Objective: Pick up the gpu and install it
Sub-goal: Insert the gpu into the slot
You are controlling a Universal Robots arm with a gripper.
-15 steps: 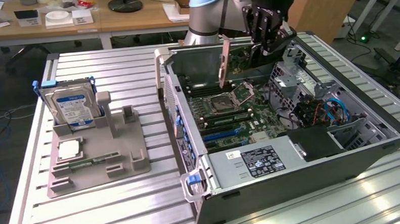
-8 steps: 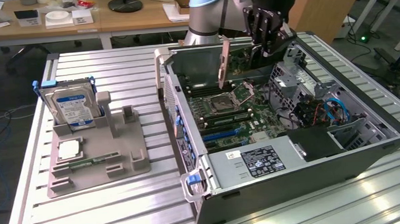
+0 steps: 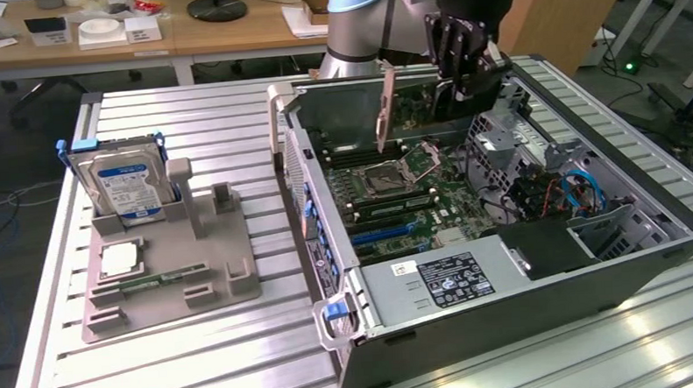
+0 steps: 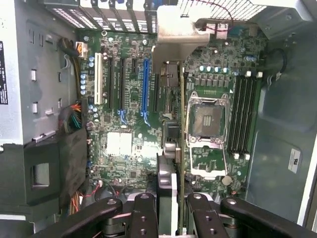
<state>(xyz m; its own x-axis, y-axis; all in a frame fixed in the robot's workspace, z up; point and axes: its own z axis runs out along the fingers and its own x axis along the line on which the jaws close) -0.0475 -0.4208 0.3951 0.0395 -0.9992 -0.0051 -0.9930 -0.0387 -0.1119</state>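
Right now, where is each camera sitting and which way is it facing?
Exterior view: off the arm, raised, looks down onto the open computer case; arm and gripper show.
Wrist view: on the wrist, looks into the case at the motherboard; fingers show.
Shared: the gripped gpu, the CPU socket.

The exterior view looks down at a slant from high over the counter [image 3: 213, 358] into the open case [image 3: 540, 326]. The wrist view stares straight down past the gripper [image 4: 173, 198] and gpu [image 4: 172, 37], close above the motherboard [image 4: 124, 144], which both views share.
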